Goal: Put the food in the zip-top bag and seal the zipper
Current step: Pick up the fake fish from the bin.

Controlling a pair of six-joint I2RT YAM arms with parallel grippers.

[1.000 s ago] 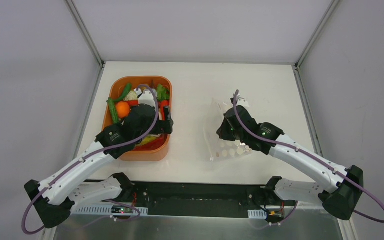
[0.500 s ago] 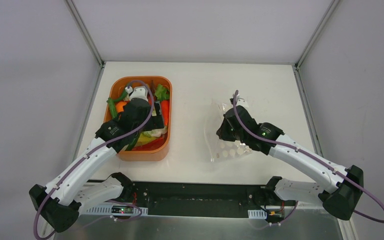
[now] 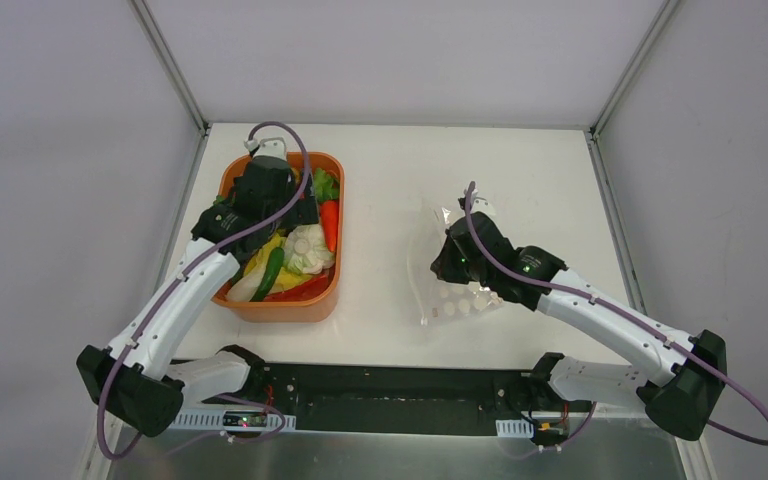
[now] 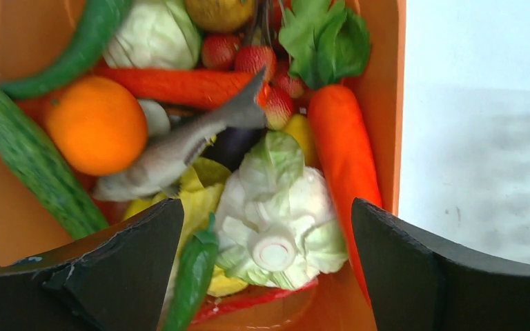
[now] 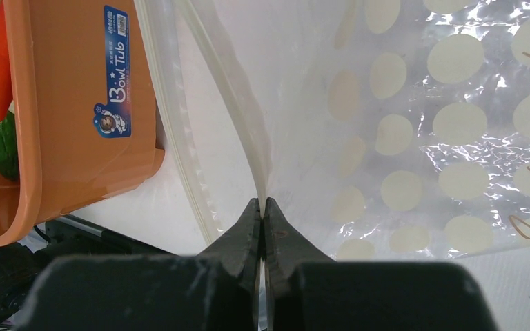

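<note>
Left gripper [image 4: 266, 217] gapes above the food [image 4: 276, 193] in the tub [image 4: 385, 69]. Right gripper [image 5: 262, 210] is pinched tight on the lip of the zip-top bag [image 5: 414, 138].

Your left arm [image 3: 175, 305] reaches far forward, wrist tipped downward, with the left gripper [image 4: 266, 207] spread wide, fingers well apart. Your right arm [image 3: 610, 320] stretches forward and inward, its right gripper [image 5: 262, 207] pinched tight on the zip-top bag [image 5: 421, 138].

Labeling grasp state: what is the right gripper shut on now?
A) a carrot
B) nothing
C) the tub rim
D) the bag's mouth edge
D: in the right wrist view, the right gripper is closed on the thin mouth edge of the zip-top bag.
</note>
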